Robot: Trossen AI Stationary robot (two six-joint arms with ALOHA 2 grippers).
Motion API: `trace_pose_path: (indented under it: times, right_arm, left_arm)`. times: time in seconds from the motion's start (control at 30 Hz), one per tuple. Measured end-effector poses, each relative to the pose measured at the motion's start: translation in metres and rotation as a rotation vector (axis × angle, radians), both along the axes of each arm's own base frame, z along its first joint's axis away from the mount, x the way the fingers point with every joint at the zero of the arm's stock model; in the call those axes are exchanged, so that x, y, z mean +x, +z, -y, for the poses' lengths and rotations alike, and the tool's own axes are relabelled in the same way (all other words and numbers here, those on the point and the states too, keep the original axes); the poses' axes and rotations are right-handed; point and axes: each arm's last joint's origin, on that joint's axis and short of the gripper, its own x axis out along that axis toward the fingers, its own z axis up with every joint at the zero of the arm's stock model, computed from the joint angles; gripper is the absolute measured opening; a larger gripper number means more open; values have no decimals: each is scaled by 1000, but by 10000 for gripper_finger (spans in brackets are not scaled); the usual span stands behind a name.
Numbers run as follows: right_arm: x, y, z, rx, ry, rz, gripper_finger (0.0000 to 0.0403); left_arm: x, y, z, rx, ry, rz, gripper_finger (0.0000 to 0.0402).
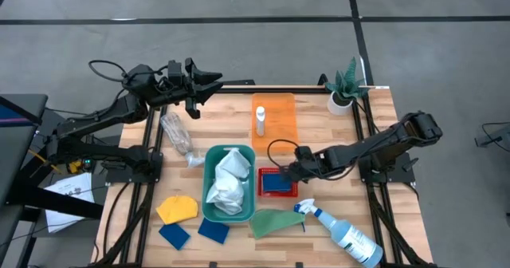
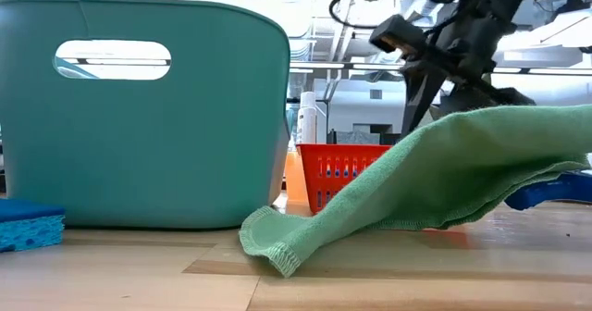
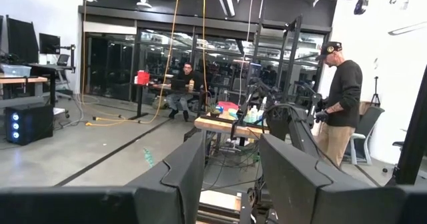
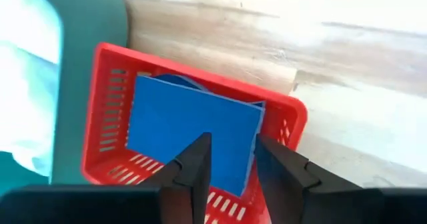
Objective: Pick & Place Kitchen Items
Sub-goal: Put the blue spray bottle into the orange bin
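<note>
A blue sponge [image 4: 190,127] lies tilted in the small red basket [image 4: 107,111], next to the teal bin [image 1: 209,160] that holds white cloths [image 1: 229,180]. My right gripper [image 4: 230,151] hangs open over the basket, pointing steeply down, its fingers either side of the sponge's near edge. My left gripper [image 1: 213,83] waits open, raised over the table's far left corner. On the table lie a green cloth [image 1: 275,220], a yellow cloth [image 1: 177,208], two blue sponges [image 1: 174,234], and a spray bottle [image 1: 343,230] on its side. A small white bottle [image 1: 260,120] stands on an orange mat [image 1: 279,108]. My right gripper comes at the sponge from above, slanting in from the table's right. Its fingers [image 4: 197,161] straddle the sponge's edge [image 4: 252,144]. I cannot tell whether they touch it. The sponge rests in the basket, leaning on its wall.
A clear plastic bottle [image 1: 177,134] lies left of the bin. A potted plant [image 1: 344,88] stands at the far right corner. In the low view the green cloth [image 2: 444,172] fills the foreground right of the bin [image 2: 139,117]. People are in the room beyond the table.
</note>
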Motion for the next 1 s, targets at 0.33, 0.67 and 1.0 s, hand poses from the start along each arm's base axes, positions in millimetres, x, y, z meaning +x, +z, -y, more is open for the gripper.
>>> trace_pose_path:
  times: [0.33,0.67,1.0]
  right_arm:
    - [-15,33,1,-129,-24,144,107]
    - [-49,71,18,-253,8,182,107]
    - [-79,98,40,-347,22,218,107]
  left_arm:
    - [0,0,0,-8,-2,-1,140]
    - [1,-5,0,-60,-9,-48,140]
    - [1,-6,0,-82,-13,-46,140]
